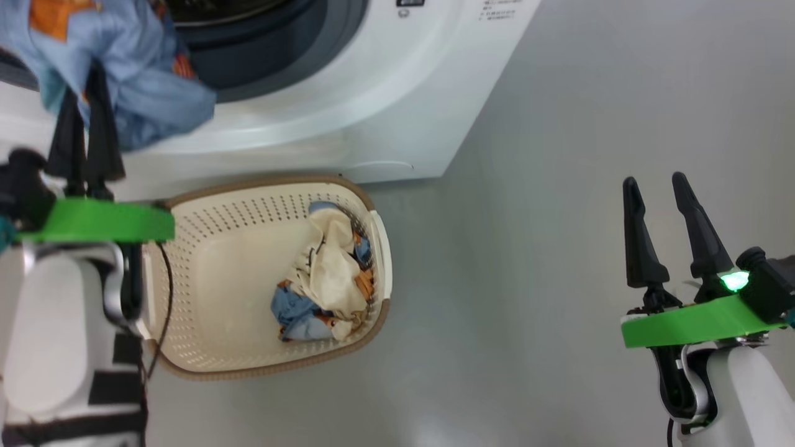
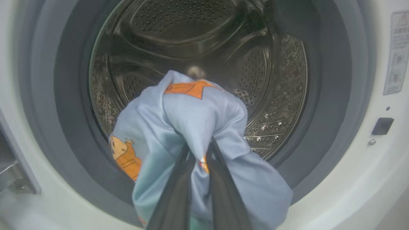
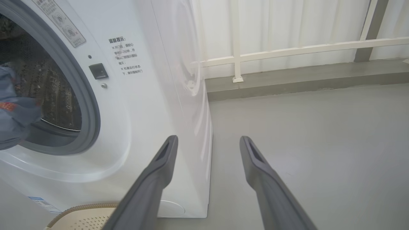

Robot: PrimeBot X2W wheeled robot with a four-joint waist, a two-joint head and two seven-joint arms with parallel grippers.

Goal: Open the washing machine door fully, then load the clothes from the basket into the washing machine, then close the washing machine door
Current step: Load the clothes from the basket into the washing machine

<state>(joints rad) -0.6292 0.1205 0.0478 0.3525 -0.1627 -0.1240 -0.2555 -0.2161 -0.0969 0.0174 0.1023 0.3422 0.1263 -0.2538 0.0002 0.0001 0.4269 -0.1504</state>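
Left gripper clamped on cloth, right gripper idle with jaws spread.

The left gripper (image 1: 82, 87) sits high at the upper left of the head view. Its 2 dark fingers (image 2: 179, 191) are pressed close together on a fold of the light blue garment (image 1: 149, 93), which hangs around them. Behind it are the green left wrist collar (image 1: 93, 220) and the pale left forearm (image 1: 56, 335), banded with black straps. The right gripper (image 1: 654, 180) hovers low at the right and holds nothing, its 2 fingers (image 3: 153, 179) spread wide and pointing up. A small green lamp (image 1: 735, 280) glows on its wrist, above the green right wrist collar (image 1: 689, 326) and the white right forearm (image 1: 745, 385).
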